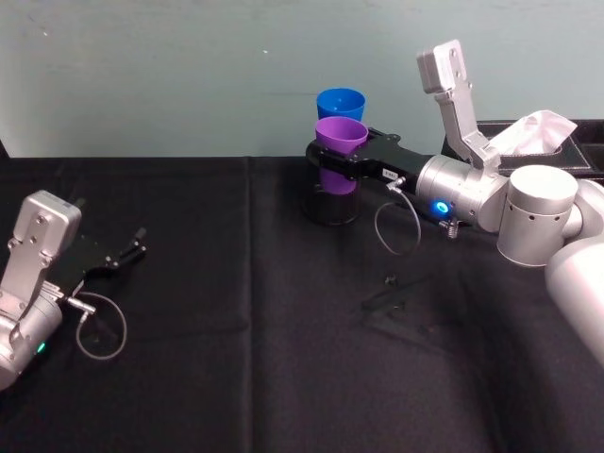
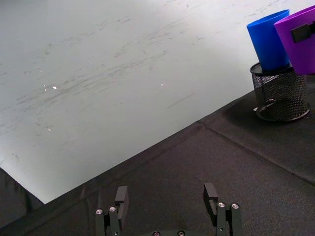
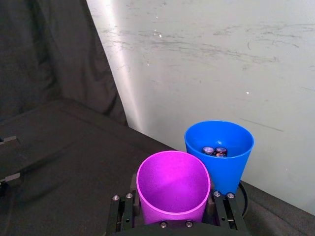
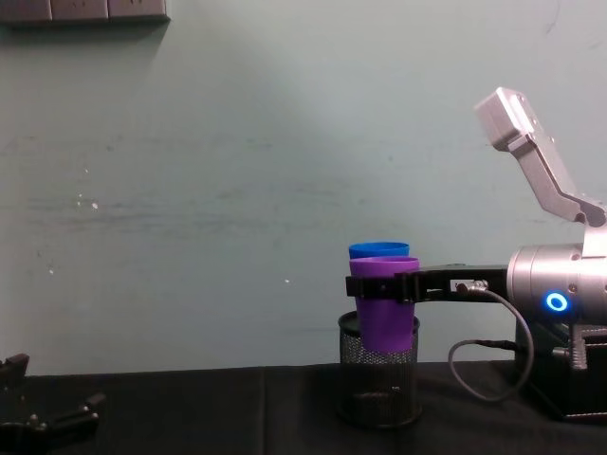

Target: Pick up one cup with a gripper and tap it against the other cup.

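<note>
My right gripper (image 1: 337, 157) is shut on the purple cup (image 1: 341, 137) and holds it upright above the table. The same gripper (image 3: 172, 209) clamps that cup (image 3: 173, 183) from both sides just below the rim. The blue cup (image 1: 341, 102) stands right behind it, its base inside a black mesh pen holder (image 2: 280, 93). Two batteries lie in the blue cup (image 3: 220, 147). The two cups are side by side and very close; whether they touch is unclear. From the chest, the purple cup (image 4: 385, 303) hangs over the holder (image 4: 379, 384). My left gripper (image 1: 130, 253) rests open at the left.
A black box with a white tissue (image 1: 540, 132) sits at the back right, behind my right arm. Small dark parts (image 1: 392, 291) lie on the black cloth (image 1: 236, 359) in front of the holder. A pale wall closes the far edge.
</note>
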Robot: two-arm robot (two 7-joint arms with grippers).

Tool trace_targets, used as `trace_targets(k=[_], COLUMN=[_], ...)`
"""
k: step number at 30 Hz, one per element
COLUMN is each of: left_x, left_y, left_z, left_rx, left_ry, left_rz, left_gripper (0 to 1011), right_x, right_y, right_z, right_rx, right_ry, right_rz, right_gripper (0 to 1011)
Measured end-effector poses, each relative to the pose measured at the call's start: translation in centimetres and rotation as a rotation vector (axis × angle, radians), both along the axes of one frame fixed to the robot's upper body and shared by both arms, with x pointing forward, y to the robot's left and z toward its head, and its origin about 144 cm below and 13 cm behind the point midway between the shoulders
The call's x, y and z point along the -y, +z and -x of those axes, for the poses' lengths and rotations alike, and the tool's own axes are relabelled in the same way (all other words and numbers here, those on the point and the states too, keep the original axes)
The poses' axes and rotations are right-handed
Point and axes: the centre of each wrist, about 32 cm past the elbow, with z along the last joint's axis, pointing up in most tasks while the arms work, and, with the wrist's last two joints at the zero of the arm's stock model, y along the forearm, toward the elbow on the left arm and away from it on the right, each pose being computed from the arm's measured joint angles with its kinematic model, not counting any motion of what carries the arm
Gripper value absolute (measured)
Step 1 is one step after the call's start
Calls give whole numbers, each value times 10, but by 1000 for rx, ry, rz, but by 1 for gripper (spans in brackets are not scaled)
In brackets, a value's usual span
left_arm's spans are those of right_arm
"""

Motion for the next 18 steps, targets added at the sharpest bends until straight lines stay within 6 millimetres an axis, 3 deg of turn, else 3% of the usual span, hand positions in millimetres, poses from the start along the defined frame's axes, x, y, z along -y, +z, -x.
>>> trace_targets(k=[18], left_x=[0], left_y=[0], left_z=[0], left_rx=[0], left_ry=[0], left_rz=[0], left_gripper=[1000], right_x=[0], right_y=[0], right_z=[0], right_rx=[0], right_ry=[0], right_rz=[0], right_gripper=[721])
